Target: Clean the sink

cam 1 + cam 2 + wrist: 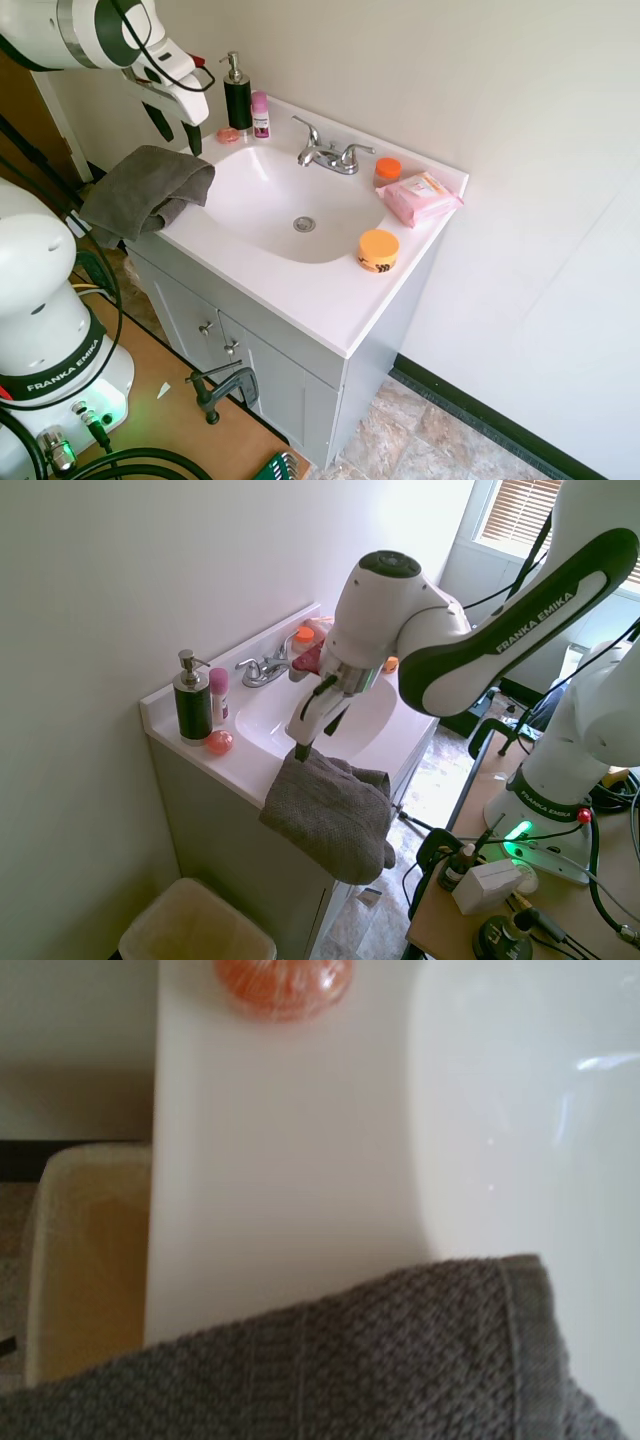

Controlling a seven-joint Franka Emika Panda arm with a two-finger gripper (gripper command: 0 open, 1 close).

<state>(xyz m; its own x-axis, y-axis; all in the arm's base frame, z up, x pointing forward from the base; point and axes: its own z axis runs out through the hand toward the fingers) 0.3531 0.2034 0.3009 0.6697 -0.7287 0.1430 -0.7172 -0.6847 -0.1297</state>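
The gripper (172,128) hangs with its two dark fingers pointing down and spread apart, holding nothing, just above the far edge of a grey towel (145,191); in the second exterior view the gripper (312,742) has its tips right over the top of the towel (330,810), and whether they touch the cloth cannot be told. The towel is draped over the corner of the white counter (300,290) and hangs down the cabinet side. The wrist view shows the woven grey towel (330,1360) close up, with bare counter (280,1150) beyond it and a small round pink soap (283,980) at the far edge. The sink (290,205) is just beside the towel, set into the counter, with a round chrome drain (304,224) at its bottom and a chrome faucet (330,152) at the back by the wall. Near the soap stand a dark soap dispenser (237,95) and a pink bottle (260,115). On the other side of the sink lie an orange-lidded jar (378,250), a pink packet of wipes (420,197) and a small orange-capped container (388,170). A beige bin (195,928) stands on the floor beside the cabinet.
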